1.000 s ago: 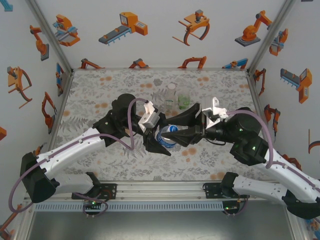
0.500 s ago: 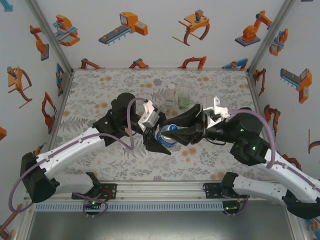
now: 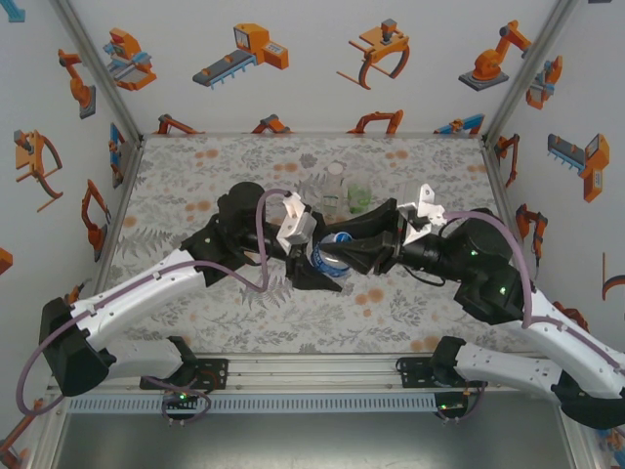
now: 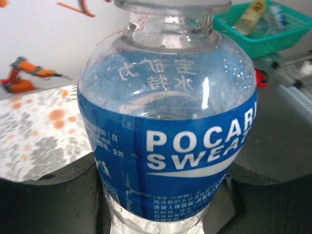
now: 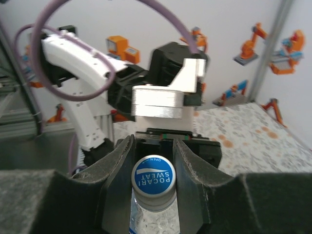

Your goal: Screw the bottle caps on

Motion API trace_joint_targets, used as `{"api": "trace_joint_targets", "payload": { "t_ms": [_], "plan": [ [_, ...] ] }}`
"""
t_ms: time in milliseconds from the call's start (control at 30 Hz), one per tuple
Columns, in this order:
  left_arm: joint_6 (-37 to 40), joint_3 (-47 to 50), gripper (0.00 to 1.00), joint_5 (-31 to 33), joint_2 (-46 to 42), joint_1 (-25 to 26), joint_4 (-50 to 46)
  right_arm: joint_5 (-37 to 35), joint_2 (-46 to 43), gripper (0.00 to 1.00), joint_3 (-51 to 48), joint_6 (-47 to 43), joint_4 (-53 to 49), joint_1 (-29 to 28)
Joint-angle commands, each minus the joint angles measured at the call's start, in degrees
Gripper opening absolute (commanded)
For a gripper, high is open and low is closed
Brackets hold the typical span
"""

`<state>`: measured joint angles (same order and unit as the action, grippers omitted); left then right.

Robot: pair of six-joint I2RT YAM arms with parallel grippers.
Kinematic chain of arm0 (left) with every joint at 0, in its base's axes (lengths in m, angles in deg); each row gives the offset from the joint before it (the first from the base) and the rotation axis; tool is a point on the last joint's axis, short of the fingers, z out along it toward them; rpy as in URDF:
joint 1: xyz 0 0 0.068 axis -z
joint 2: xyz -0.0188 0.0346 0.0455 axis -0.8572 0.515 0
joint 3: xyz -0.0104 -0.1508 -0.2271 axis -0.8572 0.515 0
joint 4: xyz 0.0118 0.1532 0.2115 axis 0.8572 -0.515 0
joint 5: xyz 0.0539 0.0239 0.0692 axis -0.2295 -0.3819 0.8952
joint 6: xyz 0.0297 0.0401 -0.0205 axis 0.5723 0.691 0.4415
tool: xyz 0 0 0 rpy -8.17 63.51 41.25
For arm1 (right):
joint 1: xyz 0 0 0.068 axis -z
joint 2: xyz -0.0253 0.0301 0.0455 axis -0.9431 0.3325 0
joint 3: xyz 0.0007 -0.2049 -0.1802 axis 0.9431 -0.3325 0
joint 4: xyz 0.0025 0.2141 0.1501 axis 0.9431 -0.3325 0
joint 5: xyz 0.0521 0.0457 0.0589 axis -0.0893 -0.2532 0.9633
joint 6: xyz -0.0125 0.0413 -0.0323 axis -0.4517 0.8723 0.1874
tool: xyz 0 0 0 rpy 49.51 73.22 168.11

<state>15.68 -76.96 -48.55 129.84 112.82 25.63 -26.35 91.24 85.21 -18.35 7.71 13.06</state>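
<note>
Grey floral table (image 3: 195, 176): both arms reach in over its middle and meet there, nose to nose.
Left gripper (image 3: 314, 270): clamped tight on the blue-label bottle. Its dark fingers press the lower part of the body from both sides.
Right gripper (image 5: 153, 151): faces the left one head-on. Its two padded fingers (image 5: 117, 180) flank the blue cap, one on each side, and seem to press against its rim; the edges are a little blurred, so full contact is likely rather than certain.
Blue-label bottle (image 4: 165, 146): clear plastic with droplets inside and a blue band printed "POCARI SWEAT". It is held between the two grippers over the table's centre, neck pointing at the right gripper. From above I cannot tell whether its base touches the table.
White-and-green bottle (image 3: 335, 191): stands upright on the table just behind the grippers, apart from both.
Green-tinted bottle (image 3: 359, 195): upright, just beside the white-and-green one on its right.
Blue cap (image 5: 154, 178): sits on the neck of the blue-label bottle, its round top marked "POCARI SWEAT" and turned toward the right wrist camera.
</note>
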Motion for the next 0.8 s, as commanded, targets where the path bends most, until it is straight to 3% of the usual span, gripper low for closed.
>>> {"api": "trace_joint_targets", "payload": {
  "t_ms": [0, 133, 333, 400, 567, 767],
  "plan": [
    [0.5, 1.0, 0.0, 18.8, -1.5, 2.2, 3.7, -12.1, 2.0, 0.0, 0.6, -2.4, -5.7, 0.1],
    [2.3, 2.2, 0.0, 37.6, -2.0, 5.2, 4.9, -24.8, 4.1, 0.0, -0.1, -2.6, -6.7, 0.1],
    [3.1, 2.7, 0.04, 50.4, -0.9, 7.8, 8.8, -35.1, 8.1, 0.0, -1.3, -2.5, -3.0, 0.1],
    [2.8, 2.7, 0.18, 51.7, -0.6, 7.8, 9.0, -36.5, 8.6, 0.0, -1.8, -2.8, -1.3, 0.1],
    [3.4, 2.8, 0.69, 51.1, -0.9, 6.4, 4.8, -34.3, 9.7, 0.0, -2.2, -3.2, 0.1, 2.1],
    [0.2, 4.3, 0.91, 49.0, -4.7, 1.3, -0.8, -29.3, 11.9, 0.0, -3.3, -1.9, 2.8, 6.7]
  ]
}}
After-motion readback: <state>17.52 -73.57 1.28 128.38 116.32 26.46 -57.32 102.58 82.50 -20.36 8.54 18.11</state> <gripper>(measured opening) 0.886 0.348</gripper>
